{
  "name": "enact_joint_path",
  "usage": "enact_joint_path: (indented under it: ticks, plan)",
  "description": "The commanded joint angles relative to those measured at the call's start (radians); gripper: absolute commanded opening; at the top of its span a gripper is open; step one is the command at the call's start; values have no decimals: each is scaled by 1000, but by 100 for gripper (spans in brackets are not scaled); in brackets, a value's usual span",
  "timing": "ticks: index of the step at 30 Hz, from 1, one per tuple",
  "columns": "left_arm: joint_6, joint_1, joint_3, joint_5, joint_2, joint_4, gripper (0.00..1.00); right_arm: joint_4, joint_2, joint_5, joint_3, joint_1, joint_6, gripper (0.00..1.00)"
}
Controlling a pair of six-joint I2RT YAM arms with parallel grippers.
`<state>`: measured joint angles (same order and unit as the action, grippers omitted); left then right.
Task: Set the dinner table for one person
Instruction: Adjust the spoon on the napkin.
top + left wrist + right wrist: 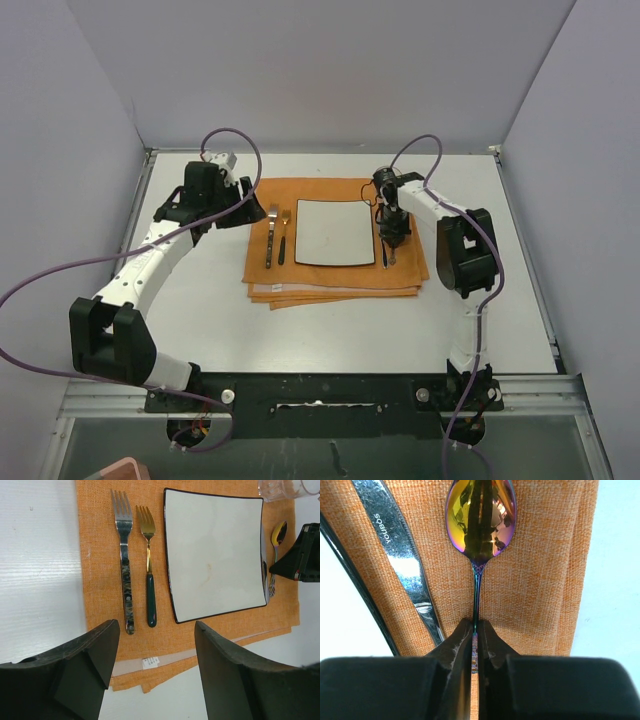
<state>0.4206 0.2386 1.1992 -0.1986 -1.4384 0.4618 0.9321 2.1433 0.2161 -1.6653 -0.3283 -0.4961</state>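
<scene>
right gripper (475, 631): pinching the spoon (481, 517) by its handle — bowl just ahead
left gripper (156, 630): jaws apart, empty — forks (125, 555) ahead
dinner table (40, 570): below both, under the orange placemat (100, 580)

The surface (330, 335) is a large flat rectangle, plain pale grey-white and matte, lying level. A thin metal strip borders its left, right and far edges. Bare top shows in broad bands along the left edge, the right edge and the near edge, with a narrower band at the far edge
</scene>
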Motion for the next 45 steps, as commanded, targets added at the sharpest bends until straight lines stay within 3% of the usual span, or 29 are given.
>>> enact_joint_path:
  ticks: [1,29,34,36,40,43,45]
  plan:
    - [-27,1,21,-7,52,-5,60,-37,8,14,-4,-8,5,0]
    - [-19,0,31,-4,42,-22,61,-75,-92,36,84,-42,106,0]
    - [-46,3,25,-16,51,-35,66,-139,-218,39,123,-50,133,36]
    - [-85,15,29,-24,61,-46,72,-201,-314,45,148,-63,175,43]
    - [-203,82,54,13,103,-74,81,-269,-494,68,154,-83,261,45]
    - [-280,167,74,138,154,-100,83,-357,-653,63,208,-84,313,46]
    - [-319,206,40,219,216,-168,87,-475,-774,26,278,-84,383,56]
